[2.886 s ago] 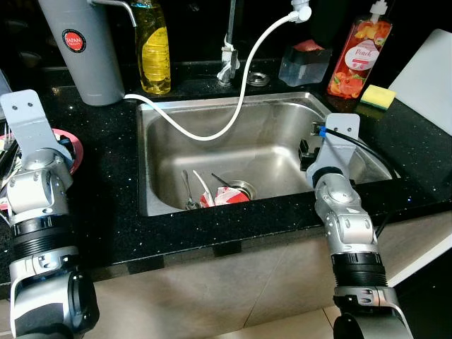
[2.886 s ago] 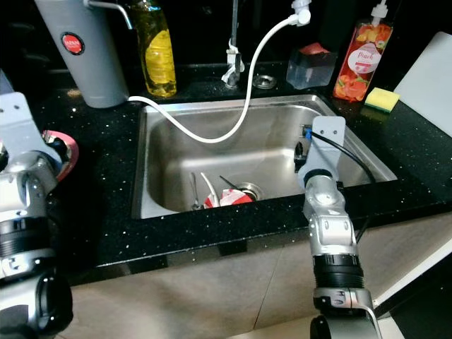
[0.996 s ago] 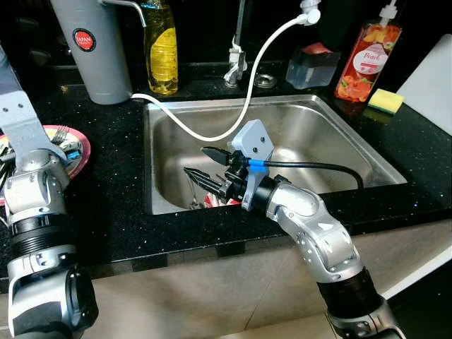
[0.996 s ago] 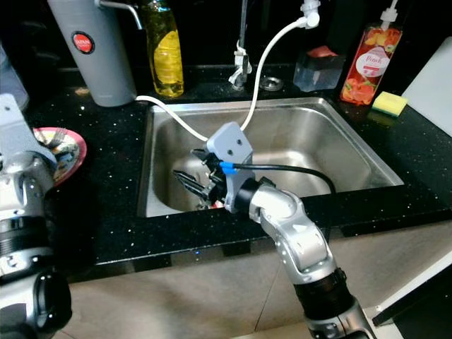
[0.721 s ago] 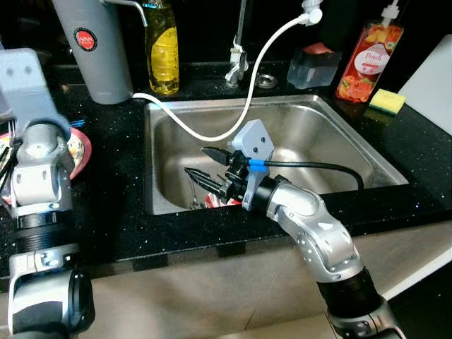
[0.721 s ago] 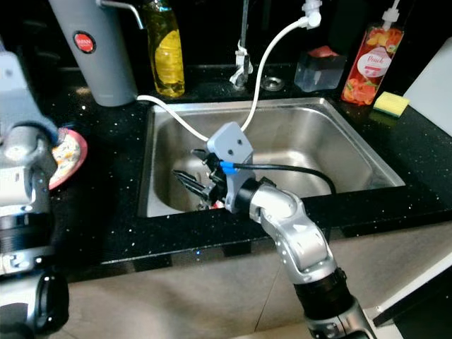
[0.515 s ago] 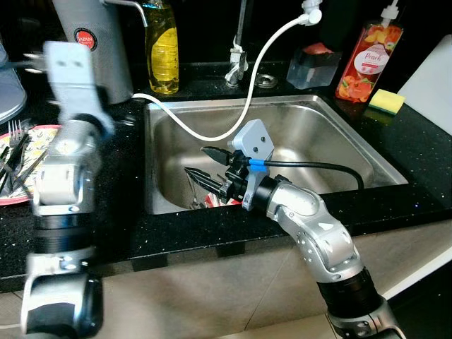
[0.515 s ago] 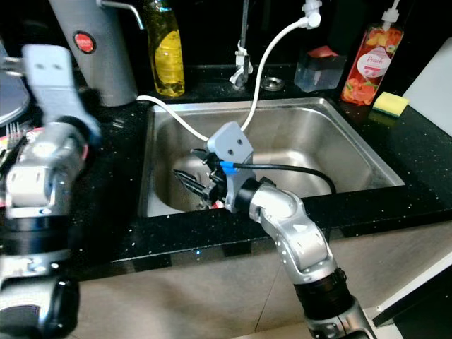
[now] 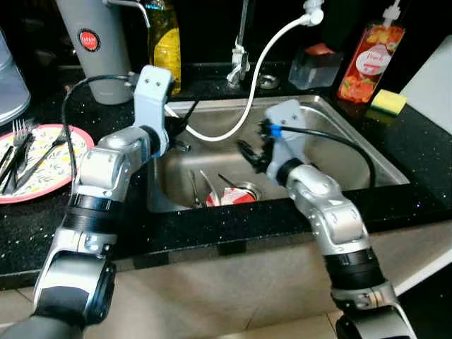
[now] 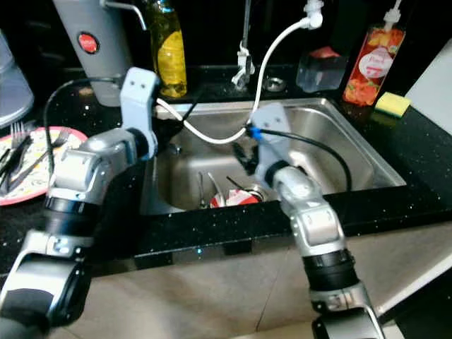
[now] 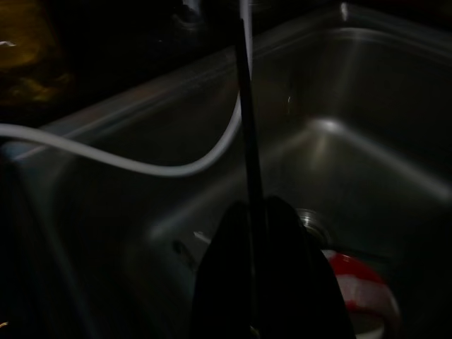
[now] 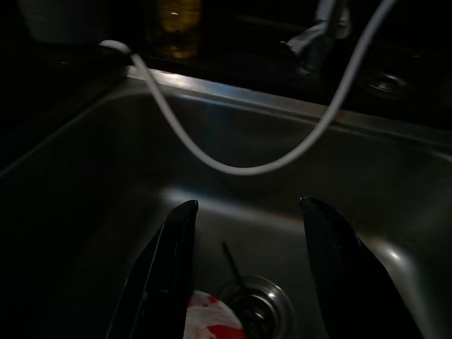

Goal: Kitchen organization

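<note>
My left gripper [image 9: 176, 134] reaches over the left rim of the steel sink [image 9: 353, 141], shut on a thin dark utensil [image 11: 246, 127] that sticks out past its fingertips [image 11: 253, 212]. My right gripper [image 9: 251, 152] hangs open inside the sink, above the drain [image 12: 251, 311], with nothing between its fingers [image 12: 173, 247]. On the sink floor lie a red-and-white item [image 9: 229, 198] and a few utensils [image 9: 194, 187]. A pink-rimmed plate [image 9: 42, 169] carrying forks [image 9: 18, 145] sits on the black counter at the left.
A white hose [image 9: 261, 63] loops from the tap across the sink's back. Behind stand a grey flask [image 9: 92, 42], a yellow soap bottle [image 9: 162, 42], a clear container [image 9: 314, 63] and a peach soap bottle [image 9: 364, 60], with a yellow sponge [image 9: 385, 102] beside it.
My left arm has swung from the plate over to the sink's left rim, a thin dark utensil in its gripper. My right gripper has shifted right from above the sink's front left.
</note>
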You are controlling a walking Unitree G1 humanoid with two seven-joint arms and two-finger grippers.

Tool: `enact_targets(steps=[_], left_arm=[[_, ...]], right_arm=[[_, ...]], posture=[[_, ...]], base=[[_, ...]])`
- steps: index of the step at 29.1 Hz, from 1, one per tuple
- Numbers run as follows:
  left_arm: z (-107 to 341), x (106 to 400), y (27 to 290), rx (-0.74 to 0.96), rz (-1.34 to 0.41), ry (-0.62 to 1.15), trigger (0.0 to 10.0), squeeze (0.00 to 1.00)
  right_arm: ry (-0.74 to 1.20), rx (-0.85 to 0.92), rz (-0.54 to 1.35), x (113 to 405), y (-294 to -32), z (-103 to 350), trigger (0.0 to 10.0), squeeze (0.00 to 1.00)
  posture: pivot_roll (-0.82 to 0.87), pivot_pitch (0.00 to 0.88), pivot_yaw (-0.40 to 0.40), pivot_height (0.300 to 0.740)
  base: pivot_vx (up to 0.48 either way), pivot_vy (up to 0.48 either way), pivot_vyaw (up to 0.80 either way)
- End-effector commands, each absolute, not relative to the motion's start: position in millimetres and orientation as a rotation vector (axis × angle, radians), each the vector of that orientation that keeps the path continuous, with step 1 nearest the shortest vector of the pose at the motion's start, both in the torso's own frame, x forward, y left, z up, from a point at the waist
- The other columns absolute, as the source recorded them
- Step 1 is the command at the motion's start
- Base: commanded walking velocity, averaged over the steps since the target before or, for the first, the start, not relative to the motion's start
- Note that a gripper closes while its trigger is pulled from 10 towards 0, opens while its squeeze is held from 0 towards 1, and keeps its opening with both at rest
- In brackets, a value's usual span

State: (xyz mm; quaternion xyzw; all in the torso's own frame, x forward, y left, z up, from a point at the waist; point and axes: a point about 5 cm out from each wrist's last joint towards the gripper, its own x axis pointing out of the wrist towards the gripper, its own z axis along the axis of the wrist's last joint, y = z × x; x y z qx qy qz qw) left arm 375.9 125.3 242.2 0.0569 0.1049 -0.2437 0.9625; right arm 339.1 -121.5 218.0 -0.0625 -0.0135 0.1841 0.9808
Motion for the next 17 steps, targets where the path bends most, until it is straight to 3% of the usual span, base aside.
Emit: enact_targets(steps=[1, 8, 9, 14, 15, 17], left_arm=[[238, 379, 118, 0.177, -0.517, 0.221, 10.0, 0.0], [224, 384, 107, 0.207, -0.546, 0.269, 10.0, 0.0], [223, 385, 104, 0.193, -0.556, 0.265, 10.0, 1.0], [253, 383, 99, 0.113, -0.597, 0.07, 10.0, 0.95], [282, 379, 100, 0.038, -0.598, -0.132, 10.0, 0.0], [297, 376, 105, 0.0, -0.554, -0.233, 10.0, 0.0]], right_arm=[[-0.01, -0.125, 0.359, 339, -124, 216, 10.0, 0.0], [-0.005, -0.119, 0.335, 339, -124, 215, 10.0, 0.0], [-0.013, -0.117, 0.325, 339, -125, 216, 10.0, 0.0], [-0.032, -0.112, 0.314, 339, -126, 219, 10.0, 0.0], [-0.067, -0.108, 0.296, 339, -127, 224, 10.0, 0.0], [-0.087, -0.101, 0.286, 340, -127, 227, 10.0, 0.0]], posture=[[0.02, 0.0, 0.011, 0.74], [0.02, 0.0, 0.015, 0.74], [0.01, 0.0, 0.016, 0.74], [0.01, 0.0, 0.017, 0.74], [0.02, 0.0, 0.015, 0.74], [0.02, 0.0, 0.014, 0.74]], base=[[0.0, 0.0, 0.0], [0.0, 0.0, 0.0], [0.0, 0.0, 0.0], [0.0, 0.0, 0.0], [0.0, 0.0, 0.0], [0.0, 0.0, 0.0]])
